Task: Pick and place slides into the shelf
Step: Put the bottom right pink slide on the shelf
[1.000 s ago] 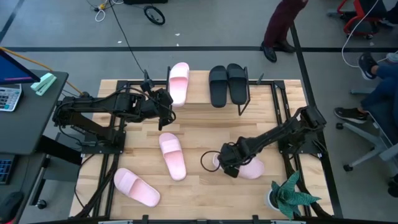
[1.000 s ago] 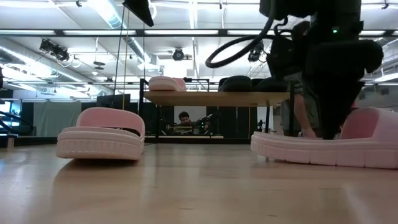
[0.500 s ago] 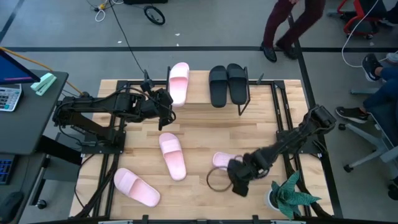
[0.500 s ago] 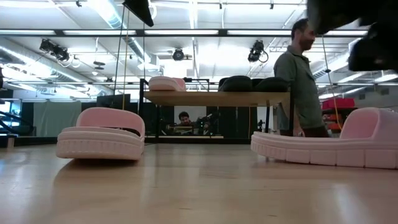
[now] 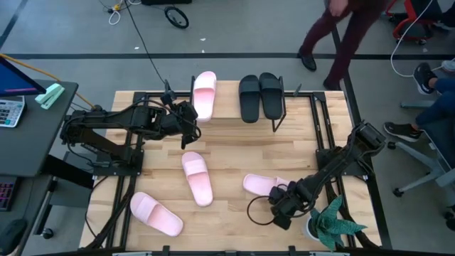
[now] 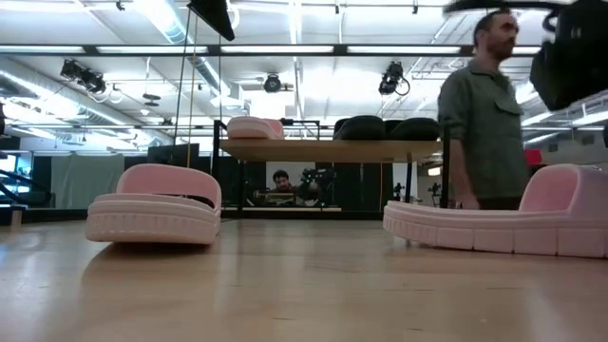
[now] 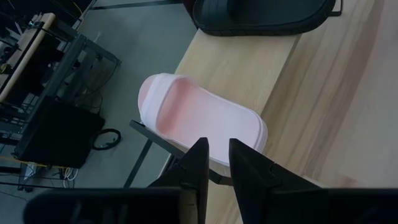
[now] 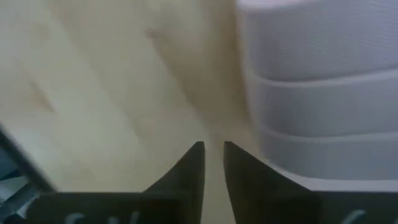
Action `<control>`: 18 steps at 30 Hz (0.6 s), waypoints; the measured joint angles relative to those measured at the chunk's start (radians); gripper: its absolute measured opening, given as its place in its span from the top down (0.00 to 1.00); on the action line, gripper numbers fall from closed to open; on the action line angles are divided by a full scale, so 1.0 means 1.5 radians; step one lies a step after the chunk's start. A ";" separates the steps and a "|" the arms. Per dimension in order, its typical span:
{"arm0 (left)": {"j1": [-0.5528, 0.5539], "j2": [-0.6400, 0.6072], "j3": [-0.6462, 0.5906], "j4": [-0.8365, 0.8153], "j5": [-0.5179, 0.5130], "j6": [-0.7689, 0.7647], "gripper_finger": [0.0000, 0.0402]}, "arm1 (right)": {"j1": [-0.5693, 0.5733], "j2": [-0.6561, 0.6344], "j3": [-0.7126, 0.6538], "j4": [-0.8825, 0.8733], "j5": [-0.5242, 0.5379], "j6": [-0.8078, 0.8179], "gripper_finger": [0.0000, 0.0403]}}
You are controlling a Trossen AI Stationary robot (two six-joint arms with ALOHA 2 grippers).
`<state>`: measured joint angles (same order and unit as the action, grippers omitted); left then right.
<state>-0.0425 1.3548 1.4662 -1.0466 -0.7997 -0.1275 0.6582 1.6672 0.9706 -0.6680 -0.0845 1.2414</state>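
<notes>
Three pink slides lie sole-down on the table: one in the middle [image 5: 197, 178], one by the near left [image 5: 155, 213], one at the near right [image 5: 264, 185]. A fourth pink slide [image 5: 204, 94] and two black slides [image 5: 259, 97] rest on the shelf [image 5: 231, 108] at the far edge. My left gripper [image 5: 192, 117], slightly open, hovers just near of the shelved pink slide [image 7: 199, 121]. My right gripper [image 5: 277, 210], slightly open, hangs above the table just near of the near-right slide [image 8: 311, 93] without touching it.
A potted plant [image 5: 330, 224] stands at the near right corner, close to my right arm. A black cable loop [image 5: 259, 210] trails by the right gripper. A person [image 6: 489, 114] walks beyond the far edge. Bare wood lies between the shelf and the slides.
My right gripper has drawn back from over the near-right pink slide toward the table's near edge, leaving the low view. The slide has stayed in place. The person behind the table has walked to the right.
</notes>
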 joint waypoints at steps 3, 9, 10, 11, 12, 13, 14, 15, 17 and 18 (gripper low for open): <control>0.000 0.000 0.000 0.000 0.000 0.000 0.83 | -0.001 0.000 -0.014 0.000 0.001 -0.005 0.91; 0.000 0.000 0.000 0.000 0.000 0.000 0.85 | -0.002 0.000 -0.019 -0.051 0.043 0.015 0.97; 0.000 0.000 0.000 0.000 0.000 0.000 0.84 | -0.004 0.000 -0.019 -0.068 0.051 0.023 0.97; 0.000 0.000 0.000 0.000 0.000 0.000 0.84 | -0.007 0.000 -0.019 -0.086 0.057 0.026 0.98; 0.000 0.000 0.000 0.000 0.000 0.000 0.84 | -0.009 0.000 -0.019 -0.102 0.064 0.027 0.99; 0.000 0.000 0.000 0.000 0.000 0.000 0.84 | -0.012 0.000 -0.019 -0.116 0.074 0.027 0.99; 0.000 0.000 0.000 0.001 0.000 0.000 0.83 | -0.015 0.000 -0.019 -0.129 0.087 0.027 0.99; 0.000 0.000 0.000 0.000 0.000 0.000 0.83 | -0.020 0.000 -0.019 -0.140 0.098 0.027 0.99; 0.000 0.000 0.000 0.000 0.000 0.000 0.83 | -0.032 0.000 -0.019 -0.166 0.116 0.024 0.99; 0.000 0.000 0.000 0.001 0.000 0.000 0.82 | -0.039 0.000 -0.019 -0.178 0.128 0.018 0.99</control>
<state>-0.0425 1.3548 1.4662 -1.0458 -0.7994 -0.1276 0.5991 1.6672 0.9417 -0.9353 0.1077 1.2685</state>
